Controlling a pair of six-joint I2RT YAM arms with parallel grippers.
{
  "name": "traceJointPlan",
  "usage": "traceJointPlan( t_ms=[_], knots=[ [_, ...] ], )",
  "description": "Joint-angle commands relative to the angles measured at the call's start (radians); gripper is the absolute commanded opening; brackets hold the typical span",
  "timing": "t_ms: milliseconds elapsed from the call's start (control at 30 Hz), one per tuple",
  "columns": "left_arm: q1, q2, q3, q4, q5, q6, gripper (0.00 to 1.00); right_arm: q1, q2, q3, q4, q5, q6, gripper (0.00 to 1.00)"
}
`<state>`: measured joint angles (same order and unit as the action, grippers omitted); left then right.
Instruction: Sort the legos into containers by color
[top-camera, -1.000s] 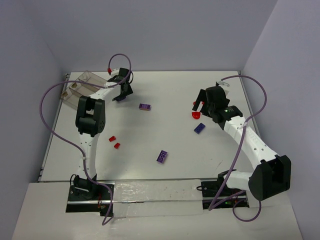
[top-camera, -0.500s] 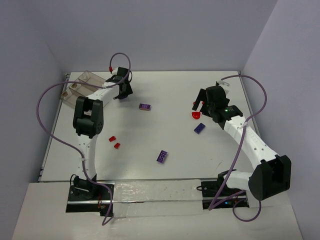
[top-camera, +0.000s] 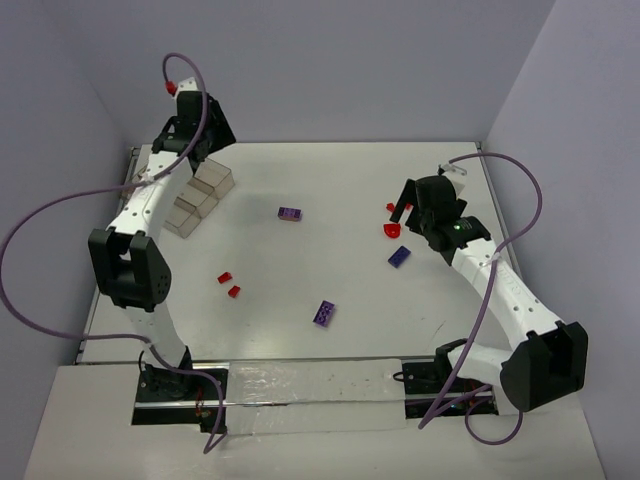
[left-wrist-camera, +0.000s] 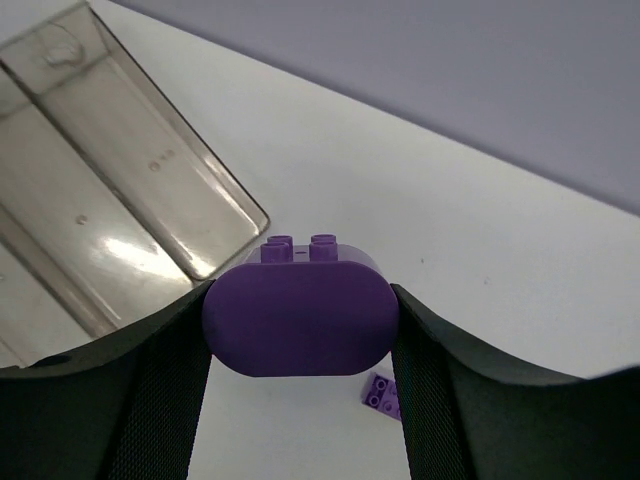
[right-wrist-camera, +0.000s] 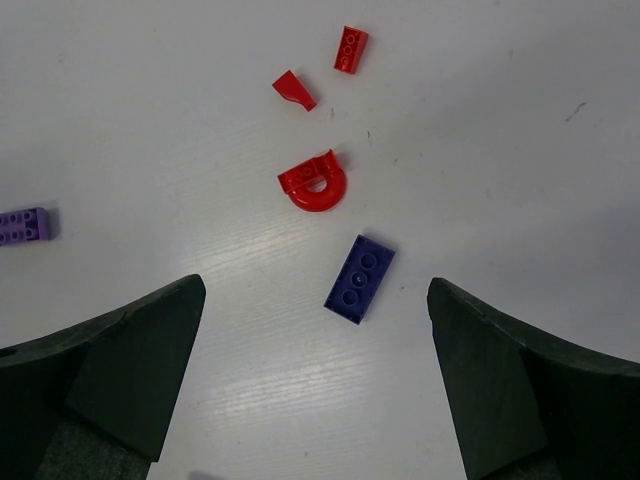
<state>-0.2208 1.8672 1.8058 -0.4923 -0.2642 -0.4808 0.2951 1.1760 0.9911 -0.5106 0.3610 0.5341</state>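
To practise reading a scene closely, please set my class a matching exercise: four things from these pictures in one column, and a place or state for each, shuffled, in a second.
Things
1. purple brick with rounded ends
2. red rounded piece
3. clear tray
4. right gripper

Places or states
A. open, above the table
B. lying just beside a dark purple plate, not touching it
C. clamped in the left gripper
D. on the left side of the table, toward its far edge

Pairs: 1-C, 2-B, 3-D, 4-A.
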Motion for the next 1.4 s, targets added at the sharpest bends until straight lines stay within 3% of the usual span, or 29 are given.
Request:
traceJointPlan(
  t_ms=[0, 200, 467, 767, 900, 967, 1033, 1100, 1133, 1367],
  knots=[
    [0.068, -0.054, -0.023, -0.047, 0.025, 0.027, 0.22, 0.006, -0.038, -0.015, 0.012, 0.026, 0.0, 1.0],
    [0.139, -0.036, 0.006, -0.089, 0.008, -0.017, 0.23, 0.007, -0.047, -0.012, 0.014, 0.014, -0.007, 1.0],
    [0.21, 0.104, 0.115, -0.186, -0.049, -0.085, 0.23, 0.006, -0.072, -0.029, 0.025, 0.031, -0.015, 1.0],
    [0.269, 0.178, 0.051, -0.114, -0.063, -0.099, 0.28, 0.006, -0.082, -0.037, 0.029, 0.023, -0.002, 1.0],
    [0.283, 0.215, 0.037, -0.086, -0.032, -0.098, 0.39, 0.006, -0.08, -0.031, 0.017, 0.029, -0.006, 1.0],
    [0.285, 0.231, 0.038, -0.089, -0.021, -0.101, 0.5, 0.006, -0.073, -0.029, 0.011, 0.036, -0.002, 1.0],
    [0.284, 0.245, 0.038, -0.088, -0.019, -0.102, 0.64, 0.006, -0.067, -0.026, 0.009, 0.031, -0.001, 1.0],
    [0.285, 0.253, 0.038, -0.09, -0.017, -0.1, 0.92, 0.006, -0.066, -0.026, 0.014, 0.022, 0.0, 1.0],
    [0.284, 0.256, 0.04, -0.092, -0.019, -0.098, 0.97, 0.006, -0.067, -0.026, 0.015, 0.018, 0.002, 1.0],
    [0.273, 0.185, 0.027, -0.095, 0.011, -0.075, 0.99, 0.006, -0.064, -0.017, 0.016, 0.014, 0.002, 1.0]
  ],
)
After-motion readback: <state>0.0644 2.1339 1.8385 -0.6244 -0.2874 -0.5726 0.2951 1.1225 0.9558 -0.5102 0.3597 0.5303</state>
